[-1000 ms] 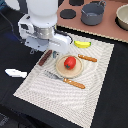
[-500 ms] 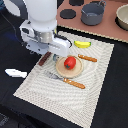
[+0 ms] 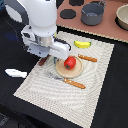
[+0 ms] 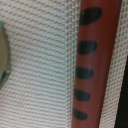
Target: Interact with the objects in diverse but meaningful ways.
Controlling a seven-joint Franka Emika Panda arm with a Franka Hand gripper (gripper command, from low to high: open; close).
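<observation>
arm: the white panda arm reached down from the exterior view's upper left, its wrist bent so the end effector (image 3: 44, 56) pointed down at the placemat's far-left part.
end effector: low over the mat; the jaws were wide open and held nothing.
sausage stick (image 4: 95, 65): a reddish-brown stick with dark oval marks lay along the woven placemat (image 4: 40, 60), filling the wrist view close up; in the exterior view only a small end showed under the end effector.
tomato (image 3: 70, 62): red and round, sat on a round wooden board (image 3: 68, 70) at the mat's middle.
banana (image 3: 82, 44): yellow, lay on the mat beyond the tomato.
fork (image 3: 75, 83): orange-handled, lay on the mat just in front of the board.
second handle (image 3: 88, 58): orange, lay beside the tomato toward the exterior view's right.
grey pot (image 3: 92, 13): stood on the brown table, well apart from the mat.
white piece (image 3: 16, 73): lay off the mat on the dark surface at the exterior view's left.
</observation>
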